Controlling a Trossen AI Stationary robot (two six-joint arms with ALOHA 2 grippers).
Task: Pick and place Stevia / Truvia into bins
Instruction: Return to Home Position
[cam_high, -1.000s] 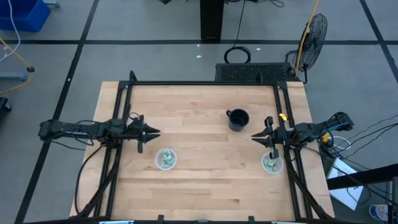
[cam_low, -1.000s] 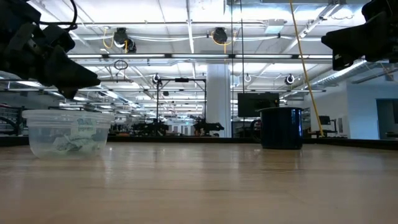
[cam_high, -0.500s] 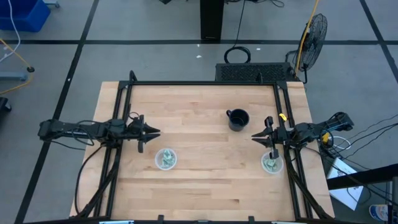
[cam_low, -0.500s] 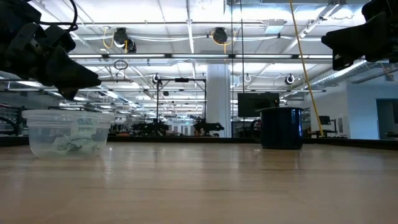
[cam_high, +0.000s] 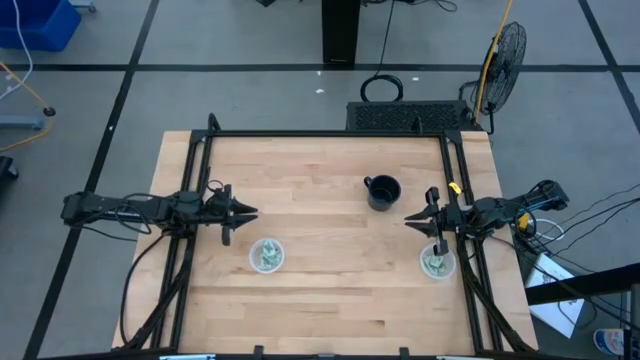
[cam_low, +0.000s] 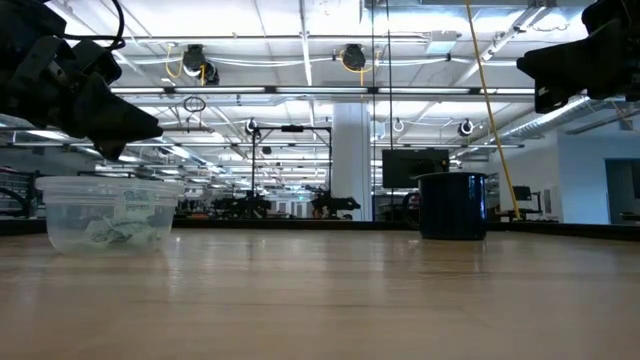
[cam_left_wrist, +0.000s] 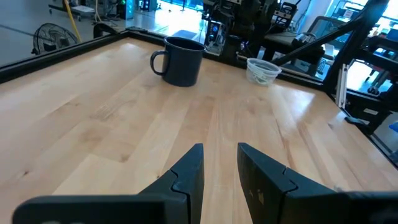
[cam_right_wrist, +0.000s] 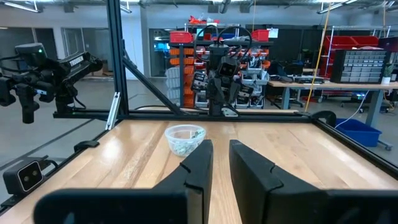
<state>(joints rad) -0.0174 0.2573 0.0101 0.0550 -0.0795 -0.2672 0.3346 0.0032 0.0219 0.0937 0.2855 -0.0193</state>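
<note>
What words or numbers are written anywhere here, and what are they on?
No text can be read in any view.
Sachets in the left cup and the right cup: any print is too small to read.
Black mug: plain, no writing shows.
Grey drawer cabinet in the room behind the table: any labels are too small to read.
</note>
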